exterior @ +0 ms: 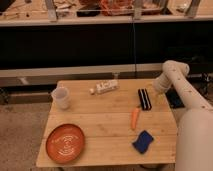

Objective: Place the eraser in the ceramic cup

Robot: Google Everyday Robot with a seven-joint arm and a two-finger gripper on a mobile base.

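Note:
The eraser (pixel 144 99), a small black block with a pale stripe, lies on the right side of the wooden table (pixel 110 125). The ceramic cup (pixel 61 97), plain white, stands upright near the table's left edge. My arm bends over the table's right edge. Its gripper (pixel 156 90) hangs just right of the eraser's far end, open, with nothing in it. The eraser and the cup are far apart, across the table's width.
An orange plate (pixel 65 143) sits at the front left. A carrot (pixel 135 117) lies just in front of the eraser, and a blue sponge (pixel 143 142) nearer the front edge. A white bottle-like object (pixel 104 87) lies at the back middle. Dark shelving stands behind.

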